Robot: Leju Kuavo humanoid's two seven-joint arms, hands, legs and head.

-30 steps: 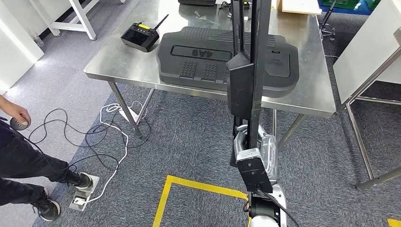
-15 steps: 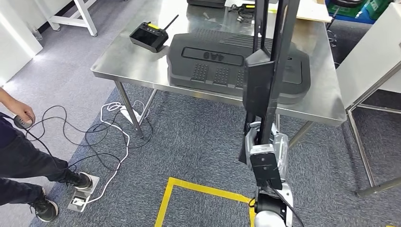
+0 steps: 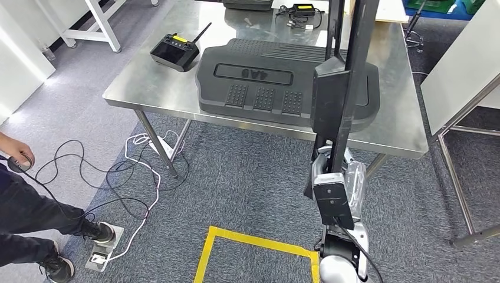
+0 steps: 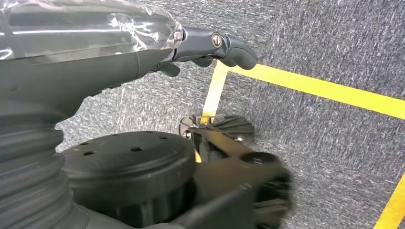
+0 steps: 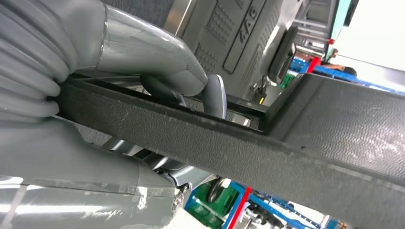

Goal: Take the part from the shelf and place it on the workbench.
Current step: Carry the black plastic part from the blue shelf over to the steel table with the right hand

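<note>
1 black part [image 3: 341,88], a long panel w/ a rail, stood upright in the right hand [image 5: 157,71], whose thumb and fingers were clamped around its edge; it hung over the front right edge of the workbench [image 3: 147,88], not yet set down. 1 steel workbench, w/ 1 large black moulded tray [image 3: 277,82] lying flat across its middle and reaching near the front edge. 1 black remote controller [image 3: 174,50] w/ antenna sat toward the left edge, apart from the tray. 1 small device w/ cables [image 3: 302,12] lay at the far edge. Left hand [image 4: 210,45] hung low over grey carpet, holding nothing, fingers loosely curled; can't tell how far apart. Yellow floor tape [image 3: 247,239] marked a box on the carpet before the bench. 1 person [image 3: 26,200] stood at the left, w/ cables [image 3: 112,177] trailing on the floor to 1 power strip [image 3: 100,254].
</note>
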